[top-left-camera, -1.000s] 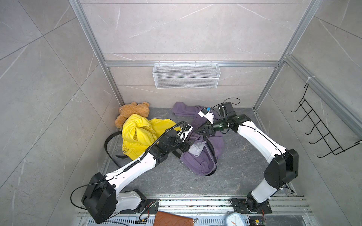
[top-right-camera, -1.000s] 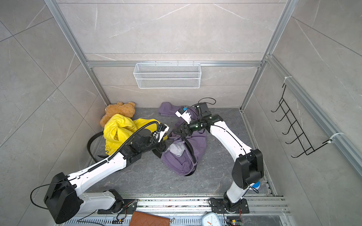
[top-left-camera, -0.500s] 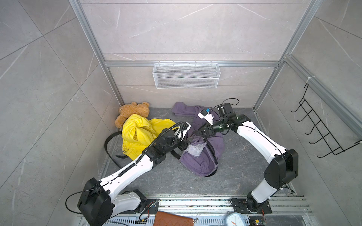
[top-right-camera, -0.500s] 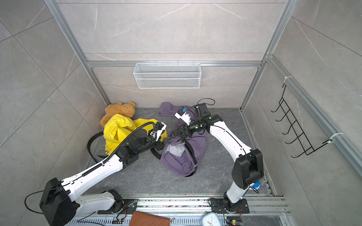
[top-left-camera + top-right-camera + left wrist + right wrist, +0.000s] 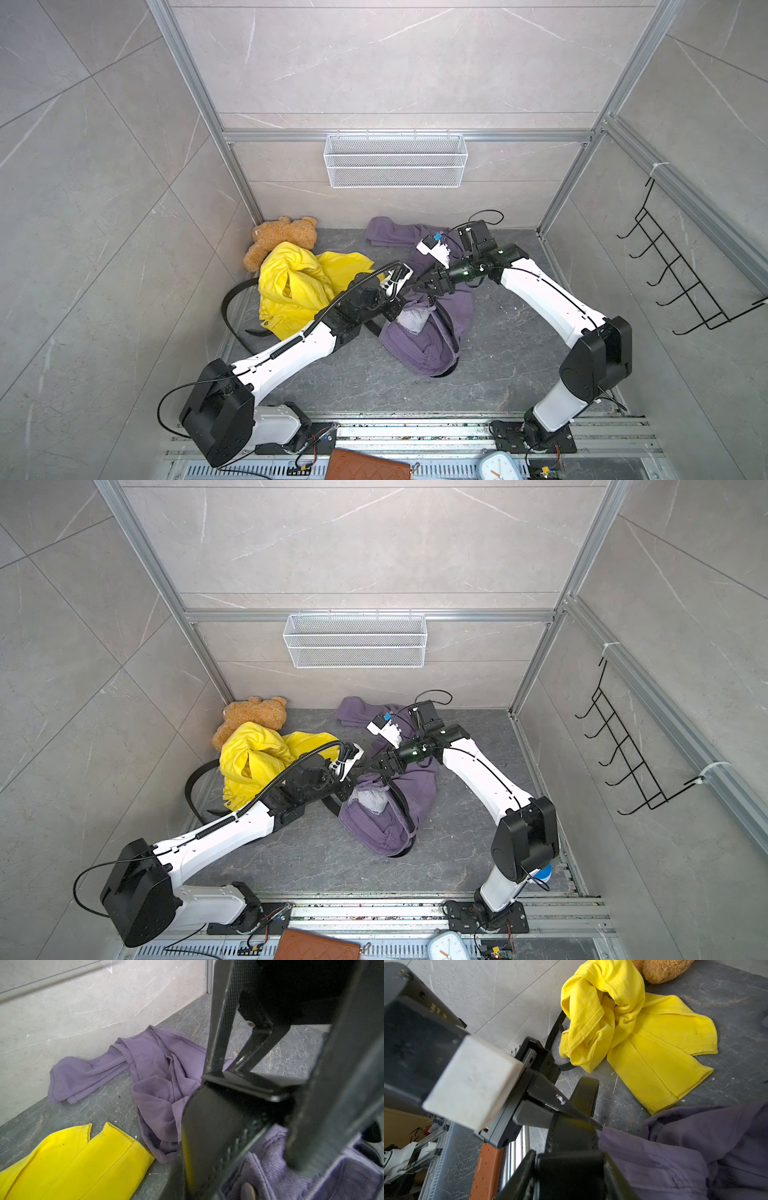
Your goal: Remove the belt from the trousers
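Belt (image 5: pixel 448 326) looped round waist of trousers (image 5: pixel 419 347) mid-floor, one end raised; left gripper (image 5: pixel 395 311) clamped shut on it, right gripper (image 5: pixel 417 286) part-spread beside, hold unclear; judged early, nearly whole pull-out left.

Purple trousers (image 5: pixel 428 340), black belt (image 5: pixel 586 1093), yellow garment (image 5: pixel 299 286), brown teddy bear (image 5: pixel 282 237), grey marbled floor (image 5: pixel 519 353).

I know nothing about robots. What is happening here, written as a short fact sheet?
scene: two robot arms working over clothes on a grey floor
left jaws: closed on the black belt
right jaws: apparently gripping the same belt close by
belt: runs around the waistband, not yet out
purple trousers: crumpled on the floor
nearby: yellow trousers, teddy bear, second belt, wire basket on the wall
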`<state>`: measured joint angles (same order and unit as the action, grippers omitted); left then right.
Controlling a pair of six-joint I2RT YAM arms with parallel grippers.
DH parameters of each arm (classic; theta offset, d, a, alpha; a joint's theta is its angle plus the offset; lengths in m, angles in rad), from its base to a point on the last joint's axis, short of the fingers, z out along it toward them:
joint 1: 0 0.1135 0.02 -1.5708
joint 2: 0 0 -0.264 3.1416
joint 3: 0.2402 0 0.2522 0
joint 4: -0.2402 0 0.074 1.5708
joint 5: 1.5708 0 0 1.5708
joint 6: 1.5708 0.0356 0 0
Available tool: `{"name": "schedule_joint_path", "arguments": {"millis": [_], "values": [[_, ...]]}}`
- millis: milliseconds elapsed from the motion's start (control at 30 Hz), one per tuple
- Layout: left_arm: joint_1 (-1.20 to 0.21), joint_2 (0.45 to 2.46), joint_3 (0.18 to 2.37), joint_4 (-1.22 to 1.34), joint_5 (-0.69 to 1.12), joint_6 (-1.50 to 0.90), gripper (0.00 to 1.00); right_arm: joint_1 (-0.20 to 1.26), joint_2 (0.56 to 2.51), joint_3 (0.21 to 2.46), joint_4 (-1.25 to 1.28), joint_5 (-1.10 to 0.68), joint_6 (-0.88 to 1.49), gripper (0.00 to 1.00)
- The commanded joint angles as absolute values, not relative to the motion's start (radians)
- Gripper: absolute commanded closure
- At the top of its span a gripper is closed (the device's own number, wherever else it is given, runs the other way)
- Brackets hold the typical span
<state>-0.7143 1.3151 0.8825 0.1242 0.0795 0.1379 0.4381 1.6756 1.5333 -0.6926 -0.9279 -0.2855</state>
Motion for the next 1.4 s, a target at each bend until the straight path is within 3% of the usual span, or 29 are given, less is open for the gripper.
{"name": "schedule_joint_path", "arguments": {"millis": [0,67,200,300,433,733,1000,1367], "values": [[-0.707,1.299,0.950,0.137,0.060,0.107,1.00,0.443,1.671,1.519,-0.712,-0.886,-0.293,0.83],[-0.712,1.293,0.965,0.083,0.039,0.088,1.00,0.444,1.656,1.492,-0.675,-0.864,-0.281,0.65],[-0.742,1.281,0.992,-0.032,-0.071,0.037,1.00,0.451,1.617,1.430,-0.605,-0.829,-0.254,0.44],[-0.761,1.280,1.011,-0.095,-0.107,0.003,1.00,0.476,1.566,1.347,-0.522,-0.782,-0.249,0.32],[-0.776,1.276,1.025,-0.142,-0.139,-0.029,1.00,0.506,1.530,1.284,-0.454,-0.762,-0.245,0.24],[-0.796,1.260,1.028,-0.151,-0.160,-0.036,1.00,0.532,1.555,1.304,-0.405,-0.734,-0.232,0.20],[-0.809,1.243,1.003,-0.121,-0.176,-0.024,1.00,0.532,1.641,1.400,-0.514,-0.849,-0.267,0.35],[-0.812,1.243,0.993,-0.111,-0.197,-0.020,1.00,0.532,1.636,1.393,-0.525,-0.833,-0.266,0.37]]}}
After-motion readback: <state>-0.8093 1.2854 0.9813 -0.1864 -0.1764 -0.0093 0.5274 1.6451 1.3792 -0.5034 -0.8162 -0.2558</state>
